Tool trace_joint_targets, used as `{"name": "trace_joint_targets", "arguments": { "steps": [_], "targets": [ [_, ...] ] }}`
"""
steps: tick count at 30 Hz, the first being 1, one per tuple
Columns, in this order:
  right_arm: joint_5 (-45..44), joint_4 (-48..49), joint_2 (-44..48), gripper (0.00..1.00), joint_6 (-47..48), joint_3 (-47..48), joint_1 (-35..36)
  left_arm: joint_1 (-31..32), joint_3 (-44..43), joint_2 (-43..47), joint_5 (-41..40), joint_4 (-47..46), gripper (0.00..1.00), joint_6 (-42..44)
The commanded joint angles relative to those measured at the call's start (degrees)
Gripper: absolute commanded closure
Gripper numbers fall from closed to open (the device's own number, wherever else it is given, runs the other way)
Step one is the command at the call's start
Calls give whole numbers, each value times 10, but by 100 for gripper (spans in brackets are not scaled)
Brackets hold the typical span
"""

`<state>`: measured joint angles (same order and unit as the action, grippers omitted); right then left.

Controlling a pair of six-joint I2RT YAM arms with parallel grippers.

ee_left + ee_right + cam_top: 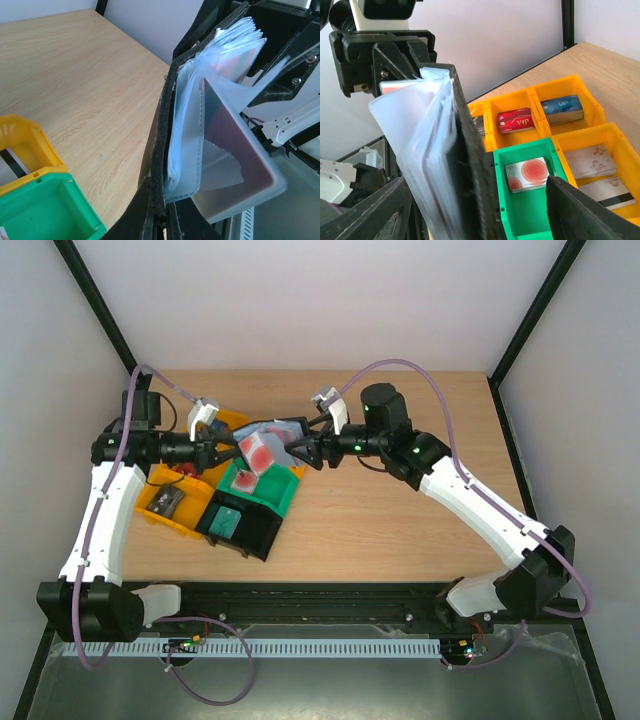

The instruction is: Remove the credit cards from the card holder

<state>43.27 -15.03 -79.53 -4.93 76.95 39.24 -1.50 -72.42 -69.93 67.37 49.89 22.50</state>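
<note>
Black card holder [278,430] fanned open in mid-air, red credit card [258,454] in a clear pocket. Left pincer [222,452] clamps one end; right pincer [303,452] gapes wide astride the other, gripping nothing. Beneath both: card-filled green bin [520,150], yellow bins [580,82].

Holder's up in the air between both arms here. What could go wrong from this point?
1. The left gripper pinches the card holder at one end only, in mid-air; a pull from the other side might twist it loose.
2. The right gripper stands open around the whole fan of clear pockets, so it may close on sleeves rather than one card.
3. The red card in the tilted outer pocket might slide out and drop.
</note>
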Motion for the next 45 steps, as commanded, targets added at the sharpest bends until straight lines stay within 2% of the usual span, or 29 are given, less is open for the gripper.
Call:
{"name": "trace_joint_targets", "arguments": {
  "steps": [1, 11, 20, 21, 24, 25, 29, 35, 37, 39, 42, 45],
  "targets": [
    [-26, 54, -12, 29, -42, -11, 13, 16, -2, -1, -10, -52, 98, -59],
    [-52, 96, -26, 33, -79, -24, 17, 18, 1, 1, -1, -49, 98, -59],
    [-24, 107, -38, 94, -87, -25, 17, 18, 8, 2, -2, -48, 98, -52],
    [-18, 106, -40, 98, -88, -23, 17, 17, 9, 2, -3, -47, 98, -51],
    [-5, 109, -39, 98, -89, -22, 16, 11, 8, 2, -10, -49, 97, -48],
    [-3, 111, -38, 98, -91, -22, 15, 7, 7, 3, -10, -48, 90, -46],
    [13, 119, -33, 98, -106, -27, -1, -15, -1, 10, -6, -12, 51, 2],
    [36, 140, -21, 98, -119, -35, -11, -33, -16, 20, 54, 118, 9, 175],
    [46, 147, -16, 98, -123, -37, -11, -33, -18, 20, 76, 129, 1, 187],
    [71, 161, -11, 98, -129, -43, -11, -33, -16, 20, 86, 98, 1, 158],
    [97, 190, -2, 98, -143, -54, -10, -28, 12, 21, 69, -17, 1, 23],
    [98, 196, -3, 98, -146, -54, -8, -10, 42, 22, 12, -117, 0, -106]
  ]
}}
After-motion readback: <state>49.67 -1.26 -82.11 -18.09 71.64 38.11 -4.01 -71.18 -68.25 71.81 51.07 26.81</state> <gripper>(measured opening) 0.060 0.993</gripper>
